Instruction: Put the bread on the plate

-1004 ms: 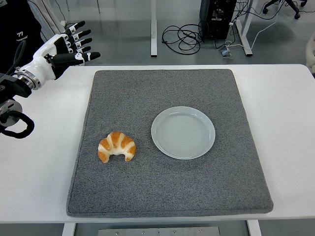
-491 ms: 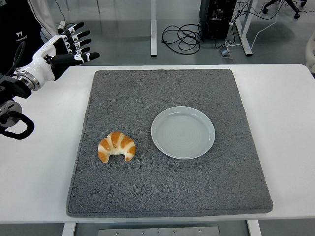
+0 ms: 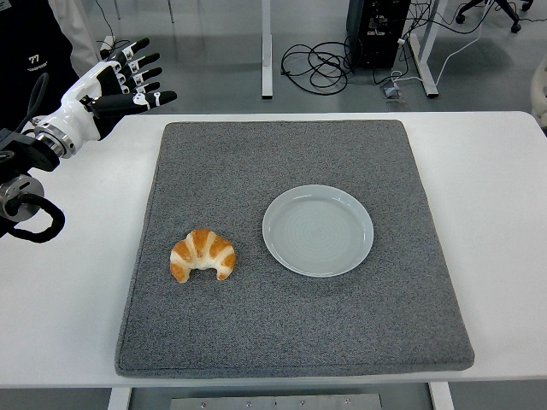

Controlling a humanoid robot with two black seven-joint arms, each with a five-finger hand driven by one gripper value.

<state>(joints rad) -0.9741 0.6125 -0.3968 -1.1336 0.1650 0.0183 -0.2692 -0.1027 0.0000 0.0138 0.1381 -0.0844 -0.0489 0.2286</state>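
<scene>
A golden croissant (image 3: 203, 254) lies on the left part of a grey mat (image 3: 291, 154). To its right, a pale blue-grey plate (image 3: 318, 230) rests on the mat with nothing on it. My left hand (image 3: 128, 79) hovers at the far left corner of the table, well above and behind the croissant. Its fingers are spread and hold nothing. The right arm does not show.
The mat covers most of the white table (image 3: 487, 179). Beyond the far edge, black cables (image 3: 316, 64) lie on the floor near desk legs and a computer case (image 3: 378, 30). A person in dark clothing (image 3: 34, 43) stands at the top left.
My left hand has barely moved. The croissant and plate have not moved.
</scene>
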